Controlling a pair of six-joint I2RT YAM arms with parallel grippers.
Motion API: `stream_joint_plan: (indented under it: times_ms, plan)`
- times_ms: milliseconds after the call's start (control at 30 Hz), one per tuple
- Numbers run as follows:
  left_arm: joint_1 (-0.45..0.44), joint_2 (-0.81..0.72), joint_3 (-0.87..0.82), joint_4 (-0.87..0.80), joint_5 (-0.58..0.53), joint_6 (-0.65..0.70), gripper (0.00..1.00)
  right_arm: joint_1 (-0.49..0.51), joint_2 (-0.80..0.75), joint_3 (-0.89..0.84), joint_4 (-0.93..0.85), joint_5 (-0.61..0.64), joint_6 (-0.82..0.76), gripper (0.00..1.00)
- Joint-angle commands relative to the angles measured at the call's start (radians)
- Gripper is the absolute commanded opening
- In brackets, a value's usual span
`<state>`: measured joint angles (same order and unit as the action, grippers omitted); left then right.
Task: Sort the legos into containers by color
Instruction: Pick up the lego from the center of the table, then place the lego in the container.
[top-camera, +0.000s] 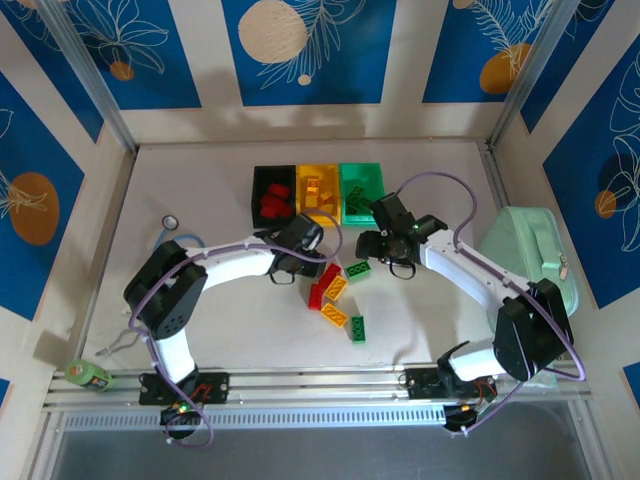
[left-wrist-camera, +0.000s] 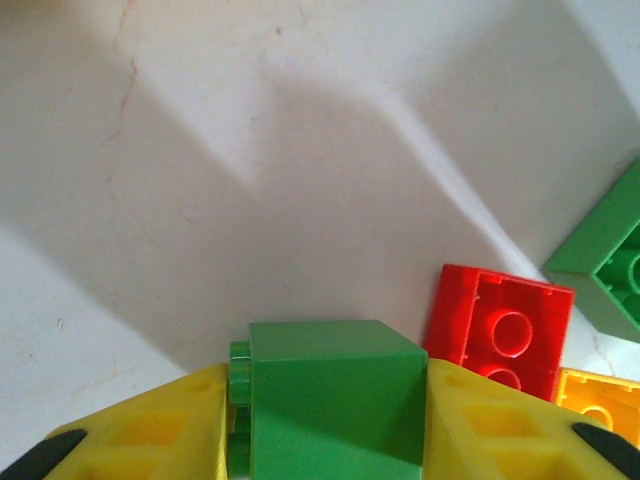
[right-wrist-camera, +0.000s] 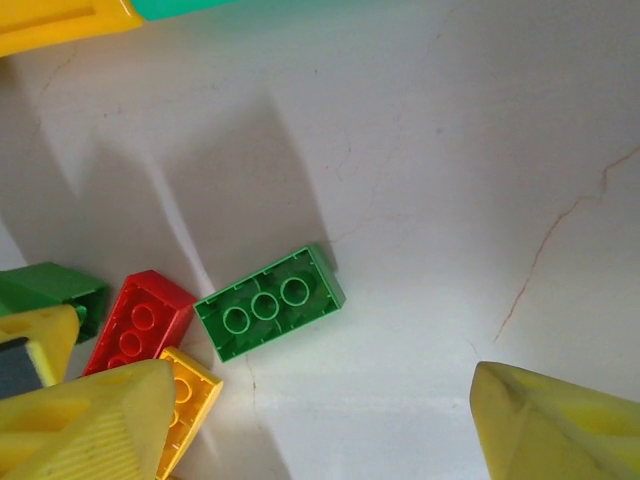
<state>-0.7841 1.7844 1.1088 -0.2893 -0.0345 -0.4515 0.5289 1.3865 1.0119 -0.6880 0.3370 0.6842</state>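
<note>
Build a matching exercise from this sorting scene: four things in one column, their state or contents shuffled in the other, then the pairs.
Column 1
1. left gripper
2. right gripper
3. black bin
4. yellow bin

Column 2
A. open over the table
B. holds red legos
C. shut on a green lego
D. holds yellow legos

Pairs: 1-C, 2-A, 3-B, 4-D
</note>
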Motion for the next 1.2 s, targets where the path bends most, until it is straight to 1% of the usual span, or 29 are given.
stream_joint_plan:
  times_ms: [0,100,233,400,533,733,1067,1167]
  plan:
    - [-0.007,-0.015,0.059,-0.043,-0.021,0.034,0.41,0.002,-0.027,-0.027,-0.003,0.008,0.033,0.78]
    - [-0.007,-0.015,0.119,-0.058,-0.024,0.052,0.41,0.002,-0.03,-0.054,-0.008,0.024,0.06,0.78]
    - [-0.004,0.024,0.23,-0.093,-0.028,0.08,0.4,-0.001,-0.03,-0.087,-0.011,0.03,0.084,0.78]
    - [0.003,0.093,0.391,-0.112,0.015,0.095,0.4,0.0,-0.051,-0.121,-0.029,0.062,0.101,0.78]
    - [0.01,0.193,0.557,-0.152,0.018,0.119,0.41,-0.003,-0.083,-0.155,-0.027,0.073,0.116,0.78]
    - [0.03,0.347,0.786,-0.192,0.03,0.132,0.41,0.002,-0.126,-0.203,0.01,0.042,0.106,0.78]
    - [0.068,0.575,1.077,-0.159,0.086,0.054,0.42,0.018,-0.154,-0.222,0.044,0.019,0.104,0.77]
    - [0.077,0.638,1.157,-0.16,0.081,0.035,0.42,0.027,-0.156,-0.219,0.042,0.019,0.103,0.77]
